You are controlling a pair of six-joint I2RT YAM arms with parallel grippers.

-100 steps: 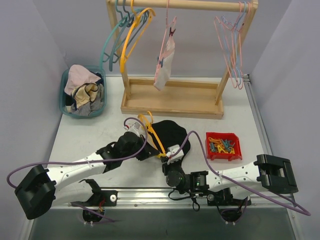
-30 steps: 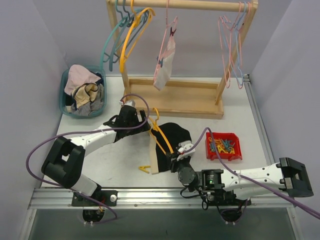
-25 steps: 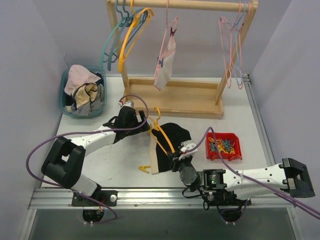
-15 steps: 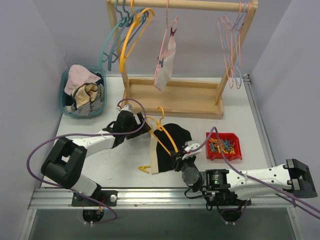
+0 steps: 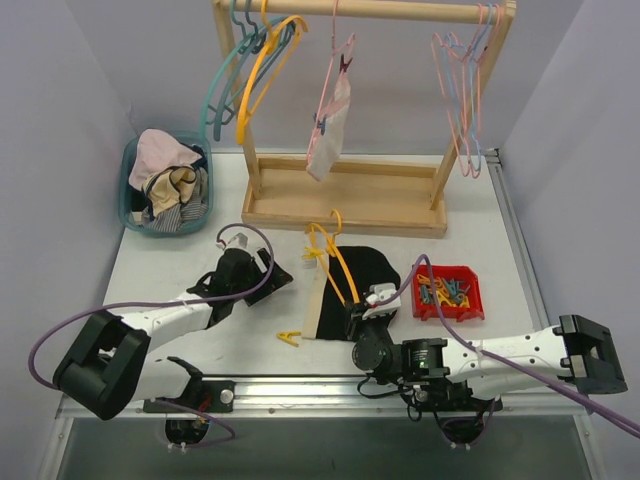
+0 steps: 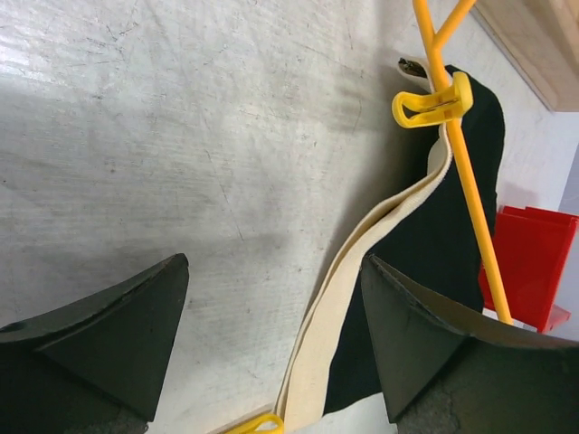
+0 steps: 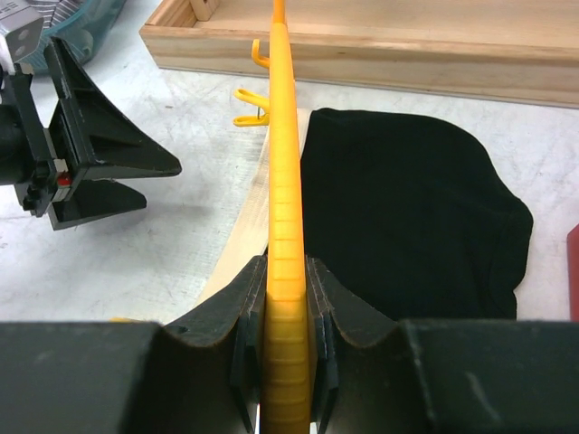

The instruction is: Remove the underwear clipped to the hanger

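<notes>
The black underwear (image 5: 372, 272) with a cream waistband (image 5: 320, 295) lies on the table, clipped to a yellow hanger (image 5: 338, 262) by a yellow clip (image 5: 314, 253). My right gripper (image 5: 365, 305) is shut on the hanger's bar (image 7: 282, 181), holding it edge-up over the black underwear (image 7: 407, 208). My left gripper (image 5: 272, 275) stands open to the left of the waistband, with bare table between its fingers (image 6: 109, 334). The left wrist view shows the clip (image 6: 432, 101) pinching the waistband (image 6: 362, 271). A pale pink-white underwear (image 5: 330, 130) hangs clipped on a pink hanger on the rack.
A loose yellow clip (image 5: 289, 337) lies near the waistband's lower end. A red bin (image 5: 447, 291) of clips sits right of the black underwear. Behind stands the wooden rack (image 5: 345, 200) with more hangers. A teal basket (image 5: 135, 215) of clothes stands at the back left.
My left gripper has drawn back, left and nearer, away from the hanger's hook, its jaws opening wide. The right gripper has shifted the hanger and underwear slightly to the right.
</notes>
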